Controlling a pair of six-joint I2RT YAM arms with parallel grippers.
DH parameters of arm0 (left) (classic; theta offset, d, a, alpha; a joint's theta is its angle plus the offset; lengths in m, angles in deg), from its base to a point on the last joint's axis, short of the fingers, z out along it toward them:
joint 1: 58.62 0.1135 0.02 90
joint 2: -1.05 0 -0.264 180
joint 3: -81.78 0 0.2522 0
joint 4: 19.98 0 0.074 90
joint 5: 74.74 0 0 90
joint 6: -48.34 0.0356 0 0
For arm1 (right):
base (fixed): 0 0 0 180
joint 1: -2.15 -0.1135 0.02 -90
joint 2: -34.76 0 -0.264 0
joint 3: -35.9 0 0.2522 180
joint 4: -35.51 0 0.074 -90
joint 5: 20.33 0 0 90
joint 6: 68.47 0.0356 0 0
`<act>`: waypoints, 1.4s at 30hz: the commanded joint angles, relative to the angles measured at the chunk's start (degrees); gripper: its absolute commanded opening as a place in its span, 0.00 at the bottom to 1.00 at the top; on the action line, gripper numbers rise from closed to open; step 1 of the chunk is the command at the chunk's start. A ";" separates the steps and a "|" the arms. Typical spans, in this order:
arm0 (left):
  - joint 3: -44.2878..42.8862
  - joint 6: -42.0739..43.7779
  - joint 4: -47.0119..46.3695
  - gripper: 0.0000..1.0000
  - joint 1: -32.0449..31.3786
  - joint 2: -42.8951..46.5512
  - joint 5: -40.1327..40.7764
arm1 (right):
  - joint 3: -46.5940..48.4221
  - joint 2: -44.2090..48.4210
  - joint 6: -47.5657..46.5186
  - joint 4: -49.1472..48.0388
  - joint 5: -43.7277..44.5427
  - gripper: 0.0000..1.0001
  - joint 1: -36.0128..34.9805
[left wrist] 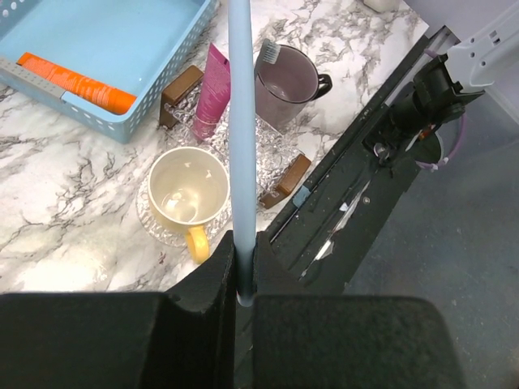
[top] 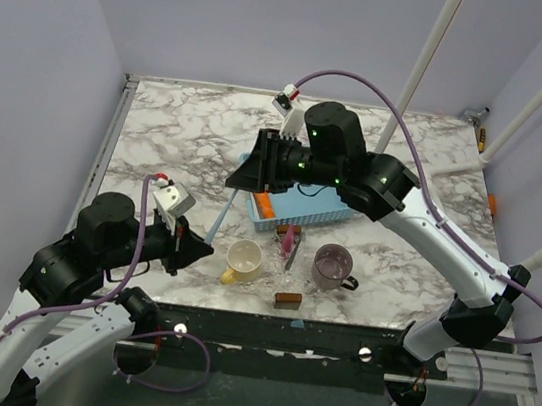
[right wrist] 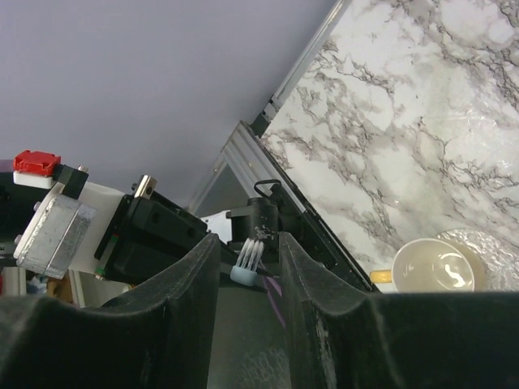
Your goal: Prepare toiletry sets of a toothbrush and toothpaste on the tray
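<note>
My left gripper (top: 199,247) (left wrist: 242,259) is shut on the end of the light blue toothbrush (left wrist: 241,121), which points up and away from it (top: 220,218). My right gripper (top: 243,184) (right wrist: 247,243) is open, with its fingers on either side of the bristle head (right wrist: 249,263). The tray (top: 330,211) (left wrist: 122,121) is a light blue mesh basket behind the right gripper. An orange toothpaste (top: 266,205) (left wrist: 77,81) lies inside it along the left wall. A pink toothpaste (top: 290,236) (left wrist: 212,89) stands just outside the tray.
A yellow mug (top: 244,258) (left wrist: 188,188) and a purple-grey mug (top: 333,265) (left wrist: 285,77) stand in front of the tray on glass coasters. A brush head (left wrist: 268,50) shows at the purple mug's rim. Brown blocks (top: 287,300) (left wrist: 285,180) lie near the front edge.
</note>
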 commanded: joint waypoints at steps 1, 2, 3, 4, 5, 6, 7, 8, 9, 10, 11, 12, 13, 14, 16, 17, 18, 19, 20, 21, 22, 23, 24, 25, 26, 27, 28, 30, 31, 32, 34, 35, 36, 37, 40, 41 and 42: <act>0.28 0.83 0.97 0.00 -0.30 1.03 1.80 | -0.13 1.12 0.76 0.34 -2.93 0.37 0.48; 0.40 0.83 1.01 0.00 -0.32 1.02 1.85 | -0.03 1.18 0.76 0.47 -2.89 0.36 0.50; 0.30 0.83 1.05 0.00 -0.35 0.97 1.96 | 0.14 1.23 0.81 0.67 -2.80 0.35 0.58; 0.28 0.82 1.15 0.00 -0.37 0.97 2.01 | 0.31 1.25 0.80 0.95 -2.76 0.34 0.59; 0.31 0.83 1.14 0.00 -0.42 1.07 2.06 | 0.64 1.16 0.69 1.25 -2.67 0.34 0.58; 0.28 0.83 1.14 0.00 -0.42 1.11 2.10 | 0.84 1.13 0.62 1.66 -2.67 0.32 0.64; 0.33 0.83 1.21 0.00 -0.41 1.05 2.20 | 1.02 1.03 0.54 1.93 -2.66 0.30 0.68; 0.29 0.83 1.22 0.00 -0.44 0.97 2.15 | 1.03 1.06 0.49 2.05 -2.59 0.30 0.63; 0.28 0.83 1.24 0.00 -0.44 1.02 2.14 | 0.99 1.05 0.45 2.14 -2.50 0.28 0.66; 0.31 0.83 1.23 0.00 -0.44 0.92 2.06 | 0.95 1.13 0.36 2.14 -2.54 0.27 0.63; 0.37 0.83 1.24 0.00 -0.44 0.88 1.99 | 0.87 1.26 0.32 2.16 -2.45 0.26 0.68; 0.39 0.83 1.23 0.00 -0.44 0.85 1.91 | 0.76 1.29 0.32 2.14 -2.40 0.23 0.68; 0.43 0.83 1.22 0.00 -0.44 0.78 1.82 | 0.69 1.31 0.31 2.06 -2.40 0.20 0.67; 0.43 0.83 1.22 0.00 -0.43 0.63 1.74 | 0.44 1.31 0.23 1.90 -2.60 0.15 0.64; 0.39 0.83 1.31 0.06 -0.44 0.42 1.50 | -0.14 1.44 0.27 1.46 -3.22 0.03 0.68; 0.53 0.83 1.17 0.13 -0.38 0.39 1.32 | -0.36 1.45 0.37 1.31 -3.43 0.01 0.63; 0.71 0.83 1.07 0.15 -0.42 0.41 1.08 | -0.66 1.51 0.35 1.15 -3.74 0.01 0.68; 0.79 0.83 0.98 0.15 -0.37 0.28 0.74 | -0.91 1.56 0.37 0.93 -4.05 0.00 0.66; 0.81 0.83 0.92 0.17 -0.44 0.28 0.43 | -1.26 1.78 0.37 0.70 -4.08 0.01 0.68; 1.01 0.83 0.80 0.25 -0.39 0.27 0.32 | -1.70 2.06 0.30 0.54 -3.95 0.01 0.68; 1.01 0.83 0.81 0.31 -0.38 0.21 0.44 | -1.98 2.46 0.13 0.48 -3.63 0.01 0.64; 0.99 0.83 0.79 0.38 -0.44 0.09 0.56 | -2.31 2.73 -0.13 0.62 -3.24 0.00 0.68; 0.99 0.82 0.70 0.42 -0.43 0.14 0.57 | -2.67 3.19 -0.48 0.99 -2.82 0.00 0.68; 1.06 0.83 0.57 0.47 -0.44 0.16 0.57 | -3.10 3.64 -0.83 1.40 -2.23 0.01 0.63; 1.20 0.55 0.40 0.50 -0.44 0.13 0.81 | -3.54 4.05 -1.18 1.88 -1.75 0.00 0.67; 1.31 0.13 0.21 0.53 -0.41 0.09 1.05 | -4.27 4.65 -1.75 2.23 -1.26 0.01 0.67; 1.49 -0.23 0.01 0.55 -0.44 0.02 1.11 | -4.89 5.25 -2.06 2.59 -0.91 0.01 0.67; 1.82 -0.86 -0.47 0.60 -0.42 -0.06 0.94 | -6.82 6.66 -3.19 2.96 -0.52 0.01 0.62; 1.96 -1.13 -0.76 0.62 -0.39 -0.01 0.84 | -7.61 7.57 -3.84 3.31 -0.07 0.01 0.67; 2.19 -1.61 -1.32 0.67 -0.44 0.13 0.75 | -8.51 8.37 -4.57 3.74 0.56 0.01 0.68; 2.87 -2.64 -2.69 0.69 -0.43 0.64 0.64 | -9.94 10.10 -6.64 4.88 1.23 0.00 0.67; 3.13 -3.13 -3.41 0.69 -0.39 0.90 0.52 | -10.56 11.15 -7.68 5.39 1.43 0.00 0.66; 3.39 -3.59 -3.87 0.70 -0.44 1.17 0.39 | -11.60 12.38 -9.00 5.56 1.25 0.00 0.67; 3.66 -4.19 -4.55 0.70 -0.44 1.38 0.45 | -12.52 13.56 -9.91 5.69 1.16 0.01 0.68; 4.87 -5.52 -6.28 0.75 -0.43 2.19 0.99 | -14.20 16.47 -13.73 8.43 2.62 0.01 0.68; 5.23 -5.98 -6.86 0.76 -0.40 2.34 1.32 | -14.73 17.01 -15.14 9.66 3.38 0.01 0.68; 5.37 -6.31 -7.24 0.76 -0.37 2.45 1.83 | -15.14 17.69 -16.64 10.74 3.55 0.01 0.65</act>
